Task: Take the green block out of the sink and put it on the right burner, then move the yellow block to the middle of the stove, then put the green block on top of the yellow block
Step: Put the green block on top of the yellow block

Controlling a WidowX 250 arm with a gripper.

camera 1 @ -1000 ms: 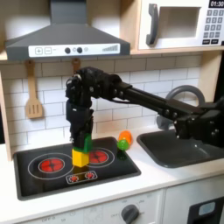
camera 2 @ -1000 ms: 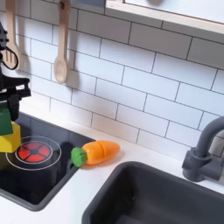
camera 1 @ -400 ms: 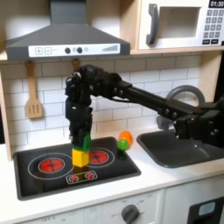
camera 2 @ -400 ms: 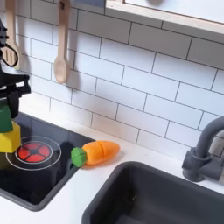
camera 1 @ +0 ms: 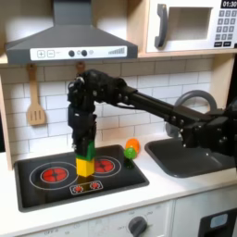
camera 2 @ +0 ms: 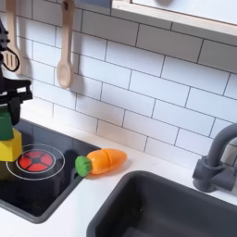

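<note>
Green block (camera 1: 87,149), pinched by the gripper (camera 1: 85,144), tops yellow block (camera 1: 84,167) mid-stove (camera 1: 42,190).

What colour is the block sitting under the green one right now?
Yellow. The yellow block under the green block shows best in the first exterior view.

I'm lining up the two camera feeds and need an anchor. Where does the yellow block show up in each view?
First exterior view: the yellow block stands mid-stove between the two red burners, the green block on top of it.
Second exterior view: the yellow block is at the second exterior view's left edge, left of a red burner.
Shared landmark: the carrot toy on the counter between stove and sink.
</note>
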